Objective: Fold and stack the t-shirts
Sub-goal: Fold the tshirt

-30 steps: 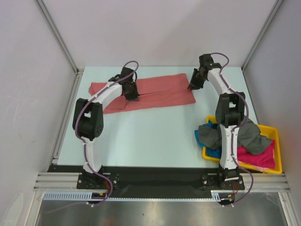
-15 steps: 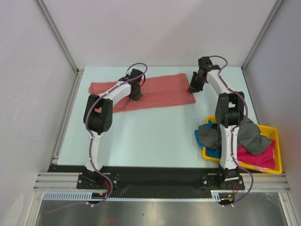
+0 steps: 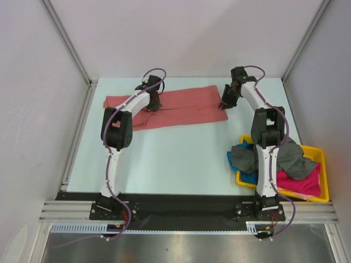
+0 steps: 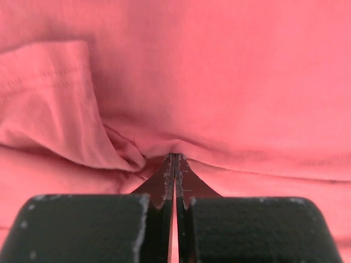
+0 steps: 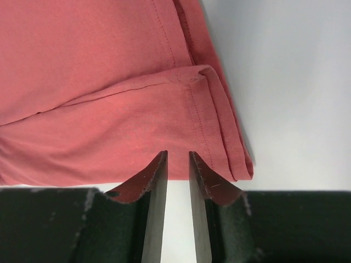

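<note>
Your work cell, seen from above: a pale blue-green table (image 3: pixel 175 159) sits under soft, even light, boxed in by plain white walls (image 3: pixel 181 38) at the back and on both sides, with aluminium posts (image 3: pixel 66 41) rising at the two far corners. Along the near edge you have a black strip (image 3: pixel 181 200) and a ribbed aluminium rail (image 3: pixel 181 211) running the full width. Below them lies a brushed-metal surface (image 3: pixel 181 246) that catches a dull glare.
</note>
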